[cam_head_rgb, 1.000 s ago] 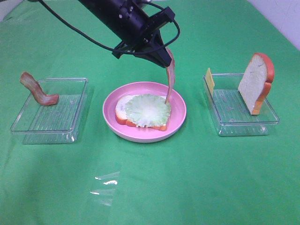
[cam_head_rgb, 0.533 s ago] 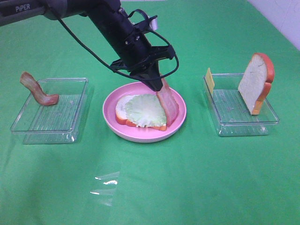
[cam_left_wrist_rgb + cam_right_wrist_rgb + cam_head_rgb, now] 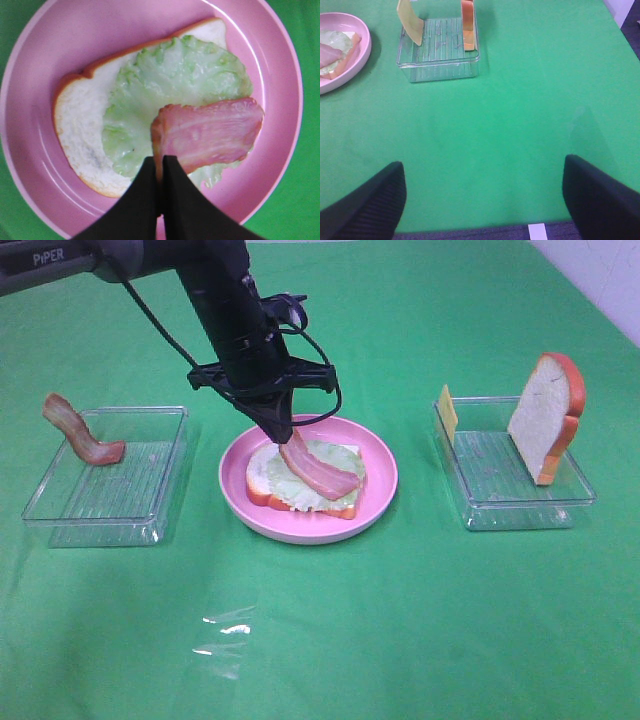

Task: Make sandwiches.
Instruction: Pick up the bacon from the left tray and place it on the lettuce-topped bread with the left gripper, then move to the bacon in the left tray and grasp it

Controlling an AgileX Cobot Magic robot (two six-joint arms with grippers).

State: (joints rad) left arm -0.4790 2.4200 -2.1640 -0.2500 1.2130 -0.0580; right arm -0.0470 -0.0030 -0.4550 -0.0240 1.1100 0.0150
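Green cloth (image 3: 420, 620) bears a pink plate (image 3: 386, 465) where the left gripper (image 3: 282, 435), clamped on a bacon strip (image 3: 322, 475), lays it on lettuce (image 3: 175, 75); release likely follows.

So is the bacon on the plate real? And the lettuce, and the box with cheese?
Bacon: likely soft, rubbery plastic, glossy; it bends limply. Lettuce: probably moulded plastic, with a waxy shine. Box: clear hard plastic, see-through, with a ribbed floor. Toys, it seems.

Black arm (image 3: 225, 310), tapered black left gripper (image 3: 161, 161), looped cable (image 3: 338, 398), white PiPER lettering (image 3: 50, 257).
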